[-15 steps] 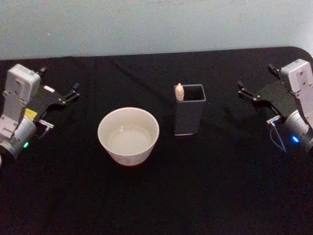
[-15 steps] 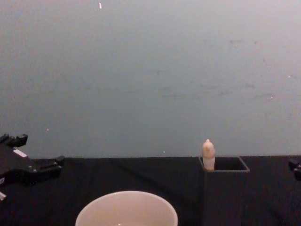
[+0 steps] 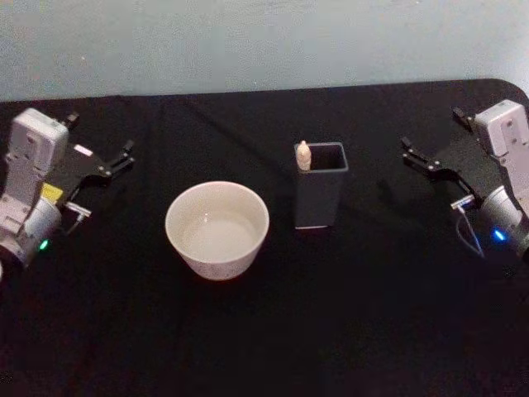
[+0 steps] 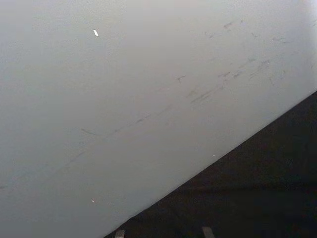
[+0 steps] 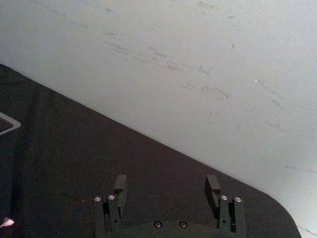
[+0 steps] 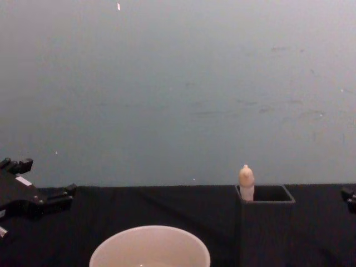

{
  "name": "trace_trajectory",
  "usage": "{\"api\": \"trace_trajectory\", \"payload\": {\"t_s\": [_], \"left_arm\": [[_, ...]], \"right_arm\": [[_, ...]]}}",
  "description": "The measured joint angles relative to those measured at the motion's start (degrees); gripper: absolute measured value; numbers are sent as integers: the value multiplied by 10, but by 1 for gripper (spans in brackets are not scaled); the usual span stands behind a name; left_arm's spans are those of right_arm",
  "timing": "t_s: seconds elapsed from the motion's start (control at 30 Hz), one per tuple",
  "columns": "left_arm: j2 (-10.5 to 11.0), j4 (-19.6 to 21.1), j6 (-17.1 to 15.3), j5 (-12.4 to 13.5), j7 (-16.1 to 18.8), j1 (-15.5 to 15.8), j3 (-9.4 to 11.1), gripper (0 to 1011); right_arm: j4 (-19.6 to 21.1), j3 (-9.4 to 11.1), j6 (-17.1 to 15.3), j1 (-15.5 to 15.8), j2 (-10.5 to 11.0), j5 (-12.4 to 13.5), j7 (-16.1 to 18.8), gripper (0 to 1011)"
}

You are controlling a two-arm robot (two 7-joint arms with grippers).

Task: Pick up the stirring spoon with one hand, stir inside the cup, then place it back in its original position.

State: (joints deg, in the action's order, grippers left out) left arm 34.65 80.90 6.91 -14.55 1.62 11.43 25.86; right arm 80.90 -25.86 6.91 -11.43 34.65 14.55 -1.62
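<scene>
Stirring spoon (image 3: 303,155) upright in dark holder (image 3: 318,198) near cup (image 3: 216,229); left gripper (image 3: 99,137) and right gripper (image 5: 166,184) spread wide, empty.

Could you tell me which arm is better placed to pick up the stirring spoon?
Right. The right gripper, jaws open, sits nearer the beige-handled spoon in the dark grey square holder; the left gripper sits farther off, past the wide cream-white cup.
</scene>
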Motion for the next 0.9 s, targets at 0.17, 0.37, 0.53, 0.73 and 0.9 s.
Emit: {"api": "trace_trajectory", "payload": {"t_s": [0.17, 0.37, 0.53, 0.73, 0.9], "left_arm": [[0, 0, 0, 0, 0, 0, 0, 1001], [0, 0, 0, 0, 0, 0, 0, 1001], [0, 0, 0, 0, 0, 0, 0, 1001], [0, 0, 0, 0, 0, 0, 0, 1001], [0, 0, 0, 0, 0, 0, 0, 1001]], "right_arm": [[0, 0, 0, 0, 0, 0, 0, 1002], [0, 0, 0, 0, 0, 0, 0, 1002], [0, 0, 0, 0, 0, 0, 0, 1002], [0, 0, 0, 0, 0, 0, 0, 1002], [0, 0, 0, 0, 0, 0, 0, 1002]]}}
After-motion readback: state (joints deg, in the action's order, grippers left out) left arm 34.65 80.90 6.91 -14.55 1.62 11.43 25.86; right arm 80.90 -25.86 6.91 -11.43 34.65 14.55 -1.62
